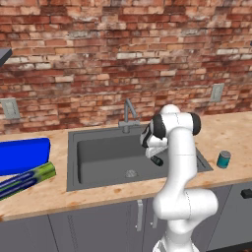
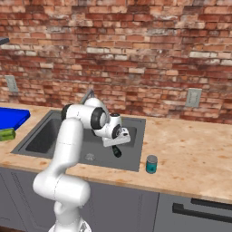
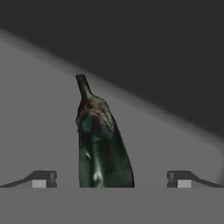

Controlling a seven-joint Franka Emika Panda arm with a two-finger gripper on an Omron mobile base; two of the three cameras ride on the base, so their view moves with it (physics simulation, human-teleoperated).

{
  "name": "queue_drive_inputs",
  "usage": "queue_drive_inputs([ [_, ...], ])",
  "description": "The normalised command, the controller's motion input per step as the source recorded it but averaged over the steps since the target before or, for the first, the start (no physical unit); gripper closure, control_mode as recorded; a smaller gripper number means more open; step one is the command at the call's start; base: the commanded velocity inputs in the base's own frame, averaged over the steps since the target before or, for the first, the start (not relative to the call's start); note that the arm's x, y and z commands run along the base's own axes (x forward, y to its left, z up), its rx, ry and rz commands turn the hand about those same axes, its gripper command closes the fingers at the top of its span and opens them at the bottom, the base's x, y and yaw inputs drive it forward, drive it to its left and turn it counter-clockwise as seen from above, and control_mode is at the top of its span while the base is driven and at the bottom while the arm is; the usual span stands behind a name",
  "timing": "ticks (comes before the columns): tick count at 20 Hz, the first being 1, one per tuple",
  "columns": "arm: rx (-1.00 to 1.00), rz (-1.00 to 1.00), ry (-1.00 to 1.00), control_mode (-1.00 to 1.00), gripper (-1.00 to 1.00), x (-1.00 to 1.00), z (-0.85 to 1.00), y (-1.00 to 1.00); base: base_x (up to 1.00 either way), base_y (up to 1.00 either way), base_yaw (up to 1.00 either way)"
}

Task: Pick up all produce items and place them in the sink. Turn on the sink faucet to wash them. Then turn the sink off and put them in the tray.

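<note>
The produce item (image 3: 103, 144), a near-black elongated piece with a thin stem, lies lengthwise between my fingertips in the hand view. From the base cameras it is a small dark shape (image 1: 156, 160) (image 2: 117, 152) just under the hand. My gripper (image 3: 111, 179) (image 1: 152, 153) (image 2: 115, 144) is open, its jaws wide apart on either side of the piece and not touching it. It hangs low inside the dark grey sink (image 1: 98, 152) (image 2: 45, 133), near the right wall. The sink faucet (image 1: 129, 114) (image 2: 88, 96) stands at the back rim. The blue tray (image 1: 22, 155) (image 2: 11, 117) rests on the counter to the left.
A green-and-blue striped box (image 1: 27, 179) (image 2: 5, 134) lies in front of the tray. A teal can (image 1: 224, 159) (image 2: 152, 164) stands on the wooden counter right of the sink. The round drain (image 1: 130, 173) (image 2: 89, 157) sits mid-basin. A brick wall backs the counter.
</note>
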Motion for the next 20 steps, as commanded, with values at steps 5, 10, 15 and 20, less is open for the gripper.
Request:
queue_drive_inputs([
  [5,0.0,0.01,0.02,-1.0,-1.0,0.12,-0.35,-0.02,0.0,0.0,0.0],
  [10,0.0,0.02,0.01,-1.0,-1.0,0.22,-0.35,-0.02,0.0,0.0,0.0],
  [15,0.01,0.03,0.0,-1.0,-1.0,0.21,-0.38,-0.01,0.0,0.0,0.0],
  [20,0.0,0.03,0.04,-1.0,1.0,0.11,-0.52,-0.01,0.0,0.0,0.0],
])
